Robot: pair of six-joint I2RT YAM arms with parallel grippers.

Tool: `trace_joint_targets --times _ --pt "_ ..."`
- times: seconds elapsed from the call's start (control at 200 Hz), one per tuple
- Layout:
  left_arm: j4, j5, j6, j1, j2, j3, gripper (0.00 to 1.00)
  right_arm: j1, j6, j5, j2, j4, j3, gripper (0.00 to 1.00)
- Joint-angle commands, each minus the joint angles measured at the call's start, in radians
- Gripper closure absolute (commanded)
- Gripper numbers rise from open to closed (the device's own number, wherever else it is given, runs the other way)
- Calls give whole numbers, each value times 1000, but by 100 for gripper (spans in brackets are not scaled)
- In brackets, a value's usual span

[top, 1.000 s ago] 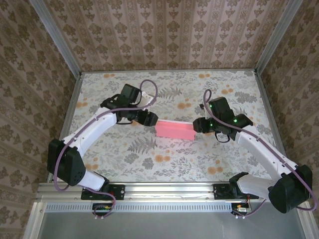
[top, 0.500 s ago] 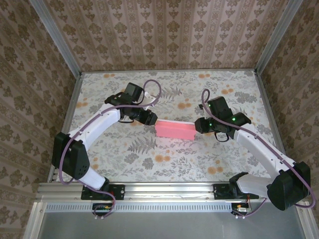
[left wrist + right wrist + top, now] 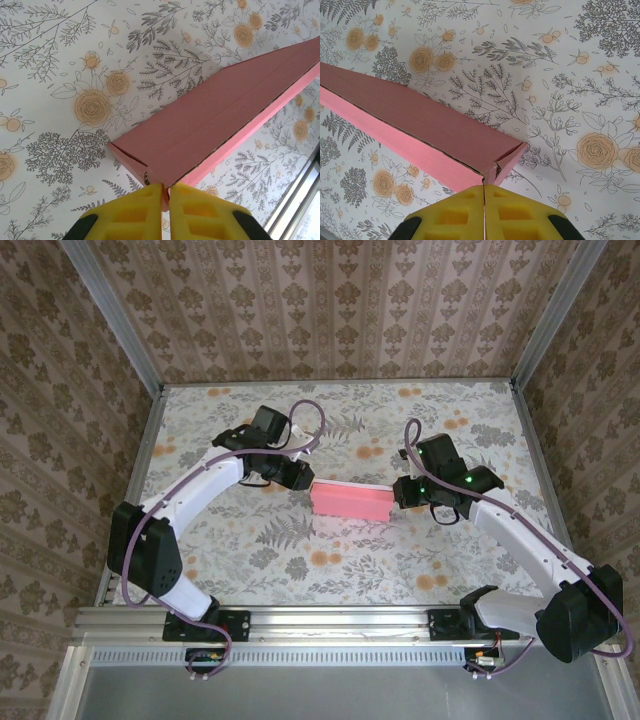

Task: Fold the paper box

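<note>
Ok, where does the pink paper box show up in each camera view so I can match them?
Top external: paper box mid-table, lying between the two arms.
Left wrist: paper box runs from bottom centre, at the left tool, to upper right.
Right wrist: paper box runs from left edge to bottom centre, at the right tool.
Shared landmark: the floral table.

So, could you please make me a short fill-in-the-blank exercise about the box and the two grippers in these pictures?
1. The outer side of the paper box is ___ in colour.
2. The left gripper and the right gripper both have ___ fingers, pinched on the card.
3. Seen from above, the box is ___ the two grippers, one at each end.

Missing words: pink; yellow; between.
</note>
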Motion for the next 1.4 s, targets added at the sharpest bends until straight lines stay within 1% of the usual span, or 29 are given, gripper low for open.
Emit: trace_joint_targets --times 0.0,0.43,0.805,0.99,1.19,1.395 --pt "-19 37 -24 4 6 26 93 -3 14 -32 2 19 12 91" --pt "10 81 -86 1 7 -14 96 -1 46 -63 2 40 -1 97" --pt "40 87 -129 -8 5 -63 97 14 77 -85 0 64 -30 98" --pt "61 87 -149 -18 5 -86 97 16 87 -74 -3 68 -44 98" --pt "51 51 -135 -32 4 -100 97 17 84 -57 -10 62 -62 99" --pt "33 13 -121 -38 1 -106 98 15 52 18 -28 9 -57 99"
